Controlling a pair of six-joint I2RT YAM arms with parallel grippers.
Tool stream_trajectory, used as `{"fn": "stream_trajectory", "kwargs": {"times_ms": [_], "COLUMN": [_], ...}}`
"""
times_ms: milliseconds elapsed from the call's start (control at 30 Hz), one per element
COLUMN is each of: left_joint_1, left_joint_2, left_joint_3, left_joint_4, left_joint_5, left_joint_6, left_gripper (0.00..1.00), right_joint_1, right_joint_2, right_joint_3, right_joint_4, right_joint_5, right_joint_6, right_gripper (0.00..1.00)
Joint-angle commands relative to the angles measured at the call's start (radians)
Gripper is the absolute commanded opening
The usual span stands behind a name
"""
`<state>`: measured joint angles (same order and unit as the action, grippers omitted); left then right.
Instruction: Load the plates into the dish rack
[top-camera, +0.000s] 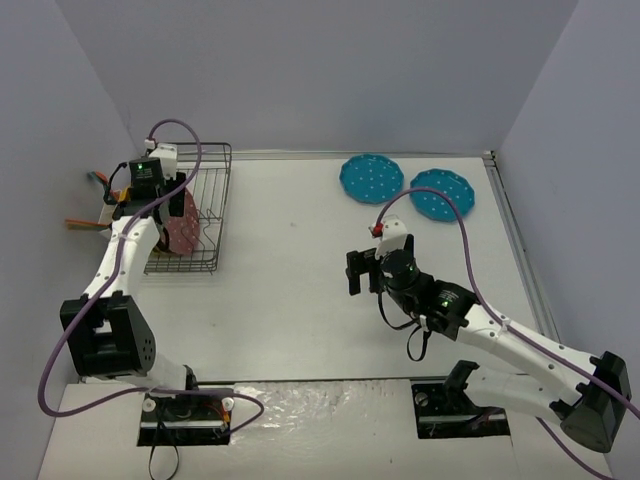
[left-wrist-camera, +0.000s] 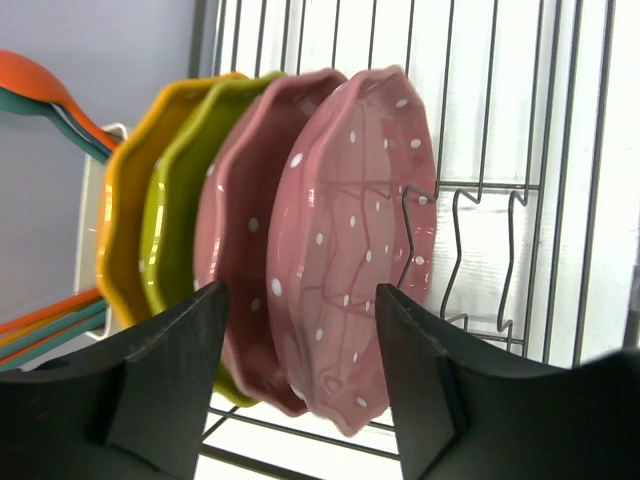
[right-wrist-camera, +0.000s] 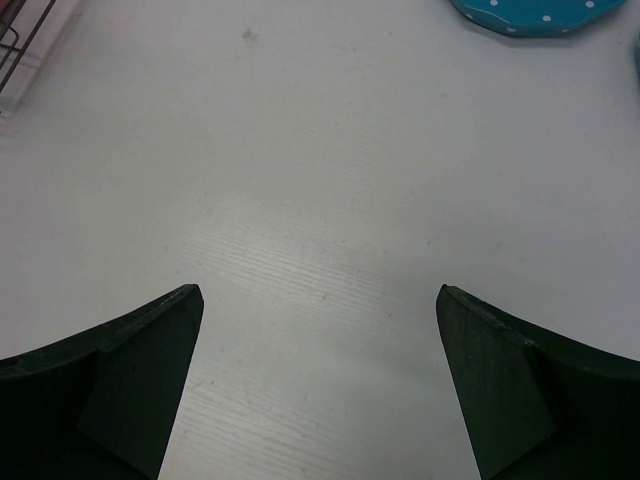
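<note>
Four plates stand on edge in the dish rack (left-wrist-camera: 500, 185): an orange one (left-wrist-camera: 120, 200), a yellow-green one (left-wrist-camera: 170, 200) and two pink ones (left-wrist-camera: 235, 230) (left-wrist-camera: 350, 230). My left gripper (left-wrist-camera: 300, 300) is open, its jaws standing apart on either side of the pink plates' near edges. From above, the left gripper (top-camera: 172, 205) hangs over the rack (top-camera: 210, 200) at the pink plate (top-camera: 184, 225). Two teal plates (top-camera: 371, 177) (top-camera: 441, 193) lie flat at the back right. My right gripper (top-camera: 362, 272) (right-wrist-camera: 320, 295) is open and holds nothing above bare table, with a teal plate's edge (right-wrist-camera: 530, 12) ahead of it.
A white holder with orange and teal utensils (left-wrist-camera: 40, 85) sits on the rack's left side (top-camera: 105, 210). Empty wire dividers (left-wrist-camera: 480, 250) stand to the right of the pink plates. A rack corner (right-wrist-camera: 15, 40) shows at the right wrist view's upper left. Walls close in on three sides.
</note>
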<state>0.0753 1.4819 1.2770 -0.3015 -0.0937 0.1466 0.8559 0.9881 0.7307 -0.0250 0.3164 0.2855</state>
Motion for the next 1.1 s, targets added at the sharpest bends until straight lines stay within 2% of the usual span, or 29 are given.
{"fn": "stream_trajectory", "kwargs": {"times_ms": [0,167,200,233,300,500,667,833,1067], "left_joint_1": [0.001,-0.004,-0.005,-0.005,-0.005,-0.003,-0.012,-0.044,-0.046], "left_joint_2": [-0.113,-0.208,-0.229,-0.262,-0.308,-0.431,-0.516,-0.517,-0.492], "left_joint_3": [0.069,0.113,0.115,0.109,0.085,-0.021,-0.181,-0.237,-0.261], "left_joint_4": [0.044,-0.002,-0.005,-0.008,-0.018,-0.096,-0.064,-0.088,-0.088], "left_joint_5": [0.050,0.129,0.154,0.195,0.236,0.285,0.322,0.303,0.306], "left_joint_6": [-0.017,-0.103,-0.126,-0.140,-0.201,-0.324,-0.397,-0.391,-0.401], "left_gripper": [0.64,0.74,0.77,0.88,0.97,0.97,0.97,0.97,0.97], "right_joint_1": [-0.016,-0.097,-0.132,-0.163,-0.244,-0.449,-0.561,-0.615,-0.626], "right_joint_2": [0.033,0.116,0.141,0.185,0.253,0.529,0.763,0.972,1.177], "right_joint_3": [0.059,0.135,0.154,0.184,0.226,0.412,0.601,0.799,1.019], "right_joint_4": [0.067,0.083,0.087,0.092,0.120,0.145,0.150,0.122,0.048], "right_joint_5": [0.018,-0.050,-0.071,-0.097,-0.151,-0.374,-0.549,-0.670,-0.729], "right_joint_6": [-0.026,-0.060,-0.064,-0.070,-0.091,-0.244,-0.422,-0.556,-0.683], "right_gripper": [1.00,0.99,0.99,0.98,0.98,0.97,0.94,0.90,0.88]}}
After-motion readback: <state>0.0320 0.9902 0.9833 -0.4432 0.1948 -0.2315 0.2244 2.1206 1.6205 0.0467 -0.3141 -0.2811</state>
